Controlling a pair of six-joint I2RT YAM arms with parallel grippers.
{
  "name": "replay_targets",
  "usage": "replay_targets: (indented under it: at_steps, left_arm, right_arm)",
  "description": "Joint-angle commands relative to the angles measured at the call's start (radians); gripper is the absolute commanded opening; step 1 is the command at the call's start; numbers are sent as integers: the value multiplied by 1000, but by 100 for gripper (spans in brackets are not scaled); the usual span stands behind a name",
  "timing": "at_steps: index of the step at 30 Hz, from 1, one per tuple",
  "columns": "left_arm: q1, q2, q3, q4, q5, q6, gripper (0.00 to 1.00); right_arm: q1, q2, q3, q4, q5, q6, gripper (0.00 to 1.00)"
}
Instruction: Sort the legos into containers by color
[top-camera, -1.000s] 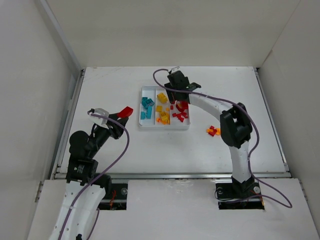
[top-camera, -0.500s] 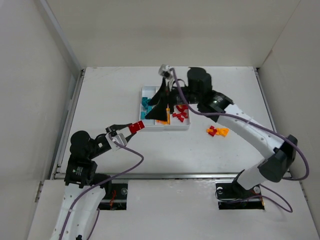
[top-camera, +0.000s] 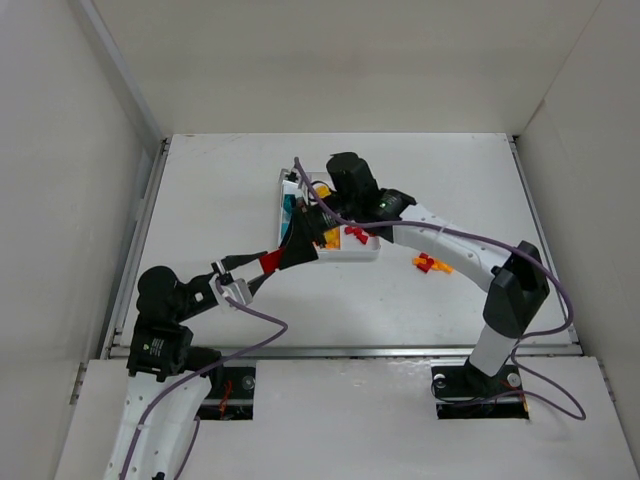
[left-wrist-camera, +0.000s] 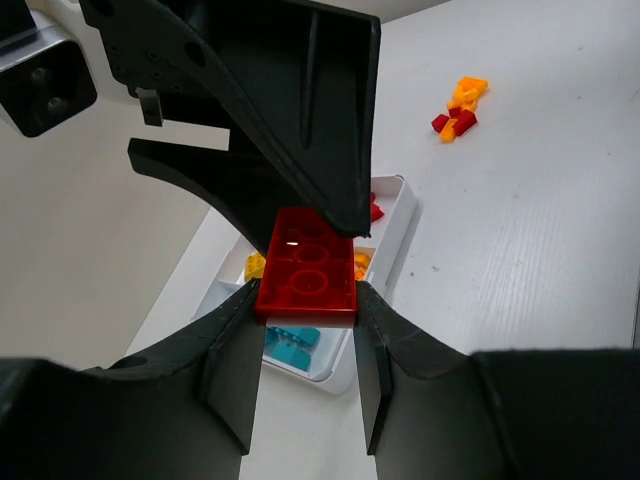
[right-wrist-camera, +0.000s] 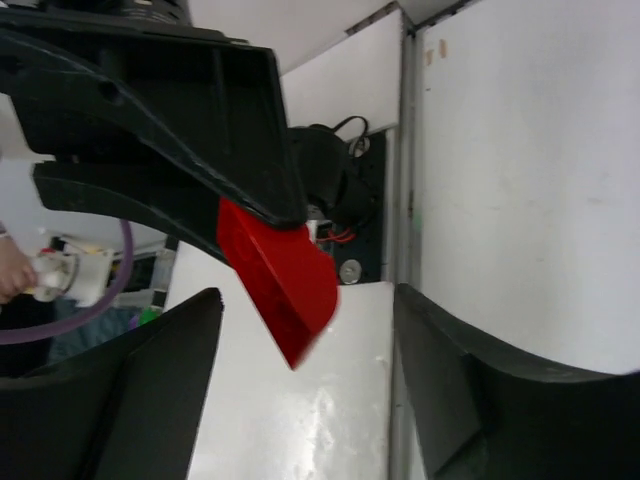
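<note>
Gripping the red brick (left-wrist-camera: 305, 275), left gripper (top-camera: 268, 264) hangs just short of the tray (top-camera: 340, 257); right gripper (right-wrist-camera: 303, 297), jaws spread, straddles it. Risk, I'd say: left lets go early and the brick falls outside.

From above, the right arm (top-camera: 440, 237) covers the left side of the tray (top-camera: 366, 256), hiding most of what lies there. In the left wrist view the right fingers (left-wrist-camera: 300, 120) hide the far end of the red brick (left-wrist-camera: 308, 282). The right wrist view shows those fingers (right-wrist-camera: 130, 400) blurred and cut off below. The clump (top-camera: 428, 263) on the bench (top-camera: 220, 180) is a few red and orange bricks.
</note>
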Motion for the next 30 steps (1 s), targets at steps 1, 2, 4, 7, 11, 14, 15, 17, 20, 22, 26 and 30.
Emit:
replay_targets:
  at_steps: [1,2,4,7,11,14,15,17,20,22,26,30]
  left_arm:
    - [-3,-11,42,39,34,-14,0]
    - [-3,-11,42,39,34,-14,0]
    - [-3,-11,42,50,34,-34,0]
    - [-3,-11,42,73,24,-58,0]
    - [-3,-11,33,98,2,-92,16]
    - [-3,-11,13,98,-41,-146,85]
    - [-3,-11,13,107,-56,-167,99]
    - [-3,-11,-15,119,-160,-295,99]
    - [-3,18,-70,130,-402,-446,99]
    - [-3,36,-100,142,-522,-558,99]
    - [-3,58,-147,191,-665,-657,99]
    - [-3,98,-194,231,-717,-701,99]
  right_arm:
    - [32,3,60,50,-75,-1,72]
    - [32,12,60,50,-75,-1,67]
    - [45,22,60,50,-93,-1,54]
    - [45,31,69,50,-119,-1,27]
    - [45,31,69,50,-120,-1,0]
    - [45,11,58,50,-39,-12,0]
    - [45,-10,37,50,1,-12,0]
    - [-1,-37,3,50,206,-1,0]
    - [-53,-99,-78,-24,562,75,0]
    - [-110,-148,-161,-74,904,130,0]
    - [-149,-187,-287,-39,1273,164,0]
    - [-172,-101,-256,-56,1329,125,0]
